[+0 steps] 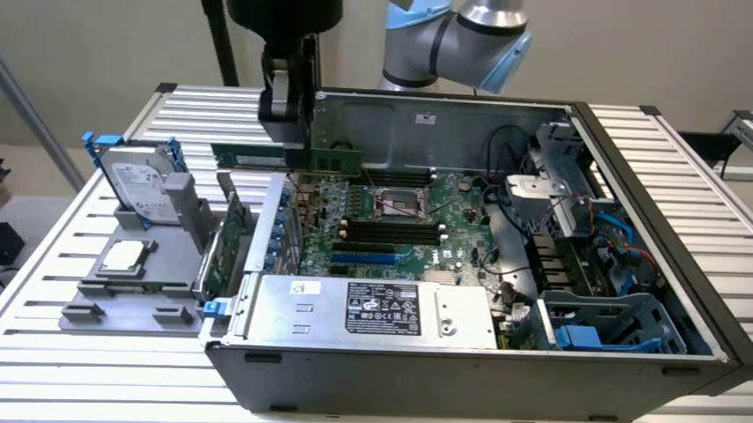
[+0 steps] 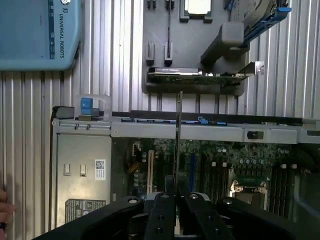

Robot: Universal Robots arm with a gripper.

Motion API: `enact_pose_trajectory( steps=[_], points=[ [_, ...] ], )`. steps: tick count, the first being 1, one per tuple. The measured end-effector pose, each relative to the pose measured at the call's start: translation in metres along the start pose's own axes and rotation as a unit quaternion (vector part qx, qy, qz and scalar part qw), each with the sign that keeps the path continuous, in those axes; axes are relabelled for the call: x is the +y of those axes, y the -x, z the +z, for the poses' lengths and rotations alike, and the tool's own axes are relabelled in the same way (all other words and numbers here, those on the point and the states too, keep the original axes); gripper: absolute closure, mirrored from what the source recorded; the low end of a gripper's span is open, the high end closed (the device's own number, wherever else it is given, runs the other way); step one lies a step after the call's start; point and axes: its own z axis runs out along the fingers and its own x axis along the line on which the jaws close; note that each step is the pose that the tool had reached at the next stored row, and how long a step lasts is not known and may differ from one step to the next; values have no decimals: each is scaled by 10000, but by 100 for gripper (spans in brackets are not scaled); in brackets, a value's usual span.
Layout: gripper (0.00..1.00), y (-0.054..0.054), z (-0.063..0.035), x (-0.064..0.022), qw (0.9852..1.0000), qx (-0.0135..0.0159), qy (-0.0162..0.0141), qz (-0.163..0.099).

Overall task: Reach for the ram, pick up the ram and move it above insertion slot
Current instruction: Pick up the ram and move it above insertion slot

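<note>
Ram [image 1: 286,157], a light, stiff, fragile board best held by its edges, hangs level at upper left of the exterior frame over the open case [image 1: 659,264]. Gripper [image 1: 291,106] fingers are clamped on its top edge.

I count two ram [image 1: 286,158] sticks, one pinched in my one gripper [image 1: 286,119]. One open computer case [image 1: 471,352] sits on the tabletop [image 1: 706,176], holding one motherboard [image 1: 400,220] and one power supply [image 1: 370,308]. In the one grey holder [image 1: 130,291] beside it: one hard drive [image 1: 136,181], one ram stick, one expansion card [image 1: 229,242], one processor chip [image 1: 123,257].
</note>
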Motion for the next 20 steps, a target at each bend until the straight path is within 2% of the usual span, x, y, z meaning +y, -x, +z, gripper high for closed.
enact_pose_trajectory(
  steps=[7, 13, 20],
  points=[
    [86, 142, 17, -243, 10000, 0, 0, 0],
    [86, 236, 47, -512, 10000, 0, 0, 0],
    [86, 367, 135, -778, 10000, 0, 0, 0]
  ],
)
